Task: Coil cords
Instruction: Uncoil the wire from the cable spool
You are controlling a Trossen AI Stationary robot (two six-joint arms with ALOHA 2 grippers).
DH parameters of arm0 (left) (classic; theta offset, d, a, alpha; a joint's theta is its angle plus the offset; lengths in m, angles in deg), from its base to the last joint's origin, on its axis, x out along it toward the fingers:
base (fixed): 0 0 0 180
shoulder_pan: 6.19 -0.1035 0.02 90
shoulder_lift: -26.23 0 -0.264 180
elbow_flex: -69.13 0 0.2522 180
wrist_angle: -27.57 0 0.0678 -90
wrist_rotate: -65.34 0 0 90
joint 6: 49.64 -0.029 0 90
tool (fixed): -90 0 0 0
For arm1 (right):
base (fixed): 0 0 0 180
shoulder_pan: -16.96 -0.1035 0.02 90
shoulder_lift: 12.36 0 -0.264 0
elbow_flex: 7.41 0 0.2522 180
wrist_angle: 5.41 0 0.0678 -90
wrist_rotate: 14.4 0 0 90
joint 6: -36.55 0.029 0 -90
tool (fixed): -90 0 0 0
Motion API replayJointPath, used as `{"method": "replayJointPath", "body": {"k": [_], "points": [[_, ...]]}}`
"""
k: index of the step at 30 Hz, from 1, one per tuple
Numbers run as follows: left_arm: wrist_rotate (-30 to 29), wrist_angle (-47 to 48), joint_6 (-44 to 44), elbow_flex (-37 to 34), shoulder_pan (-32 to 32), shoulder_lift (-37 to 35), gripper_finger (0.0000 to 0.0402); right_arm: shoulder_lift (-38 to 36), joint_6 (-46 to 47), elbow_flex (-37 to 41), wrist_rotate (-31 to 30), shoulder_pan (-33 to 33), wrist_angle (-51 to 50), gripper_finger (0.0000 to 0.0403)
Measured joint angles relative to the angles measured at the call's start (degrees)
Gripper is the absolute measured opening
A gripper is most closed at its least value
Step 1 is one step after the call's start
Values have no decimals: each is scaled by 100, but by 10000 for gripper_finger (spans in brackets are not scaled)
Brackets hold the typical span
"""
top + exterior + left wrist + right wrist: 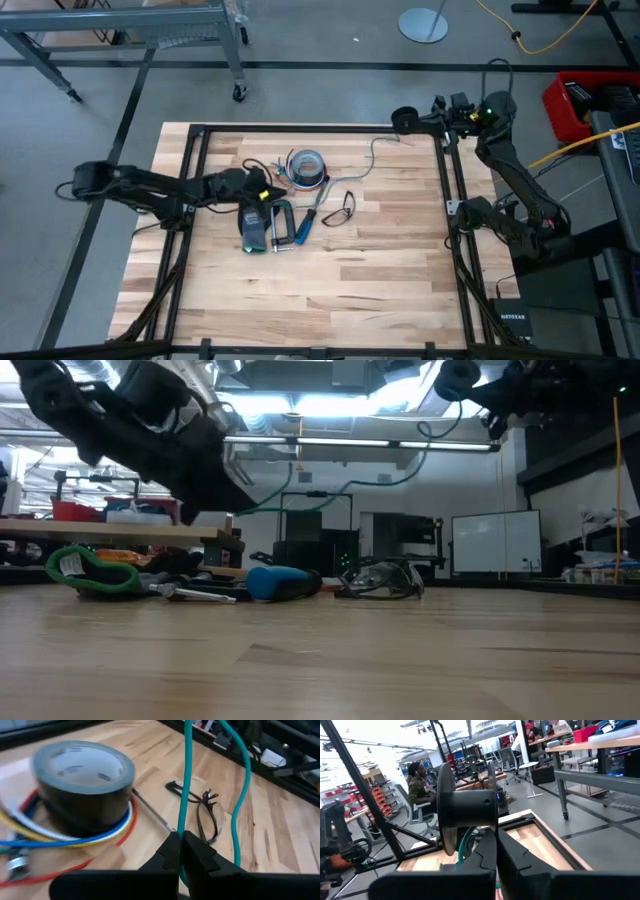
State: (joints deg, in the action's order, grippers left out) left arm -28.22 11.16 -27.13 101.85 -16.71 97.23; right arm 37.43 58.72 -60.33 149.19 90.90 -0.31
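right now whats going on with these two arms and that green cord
The left gripper is shut on a thin teal-green cord over the wooden table, beside a grey tape roll. The cord runs up and across to the right gripper, which is shut on the rim of a black spool at the table's far right corner.

Teal cord (pixel 186 780) cut off at top edge; far end unseen.

Grey floor (pixel 330 45) is showing around the wooden table (pixel 330 270). A metal cart (pixel 150 30) on casters is standing beyond it, near a round lamp base (pixel 425 22). Ceiling lights (pixel 330 405) are glowing over a whiteboard (pixel 495 545) and workbench (pixel 110 530). A person (pixel 417 787) is sitting among shelves, a long bench (pixel 600 755) running opposite.
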Motion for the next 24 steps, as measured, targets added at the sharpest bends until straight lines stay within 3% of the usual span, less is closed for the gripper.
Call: {"method": "replayJointPath", "body": {"k": [6, 10, 19, 24], "points": [[0, -2156, -214, 3, 103, 1204, 0, -373, -321, 0, 100, 36, -861, 1], [46, -3014, -343, 120, 115, 1775, 0, -579, -957, 0, 89, 36, -1812, 1], [852, -3198, -345, 915, 115, 2559, 0, -777, -2268, 0, -217, 33, -3824, 1], [873, -3163, -205, 1257, 112, 2800, 16, -771, -2525, 0, -294, 33, -4140, 1]]}}
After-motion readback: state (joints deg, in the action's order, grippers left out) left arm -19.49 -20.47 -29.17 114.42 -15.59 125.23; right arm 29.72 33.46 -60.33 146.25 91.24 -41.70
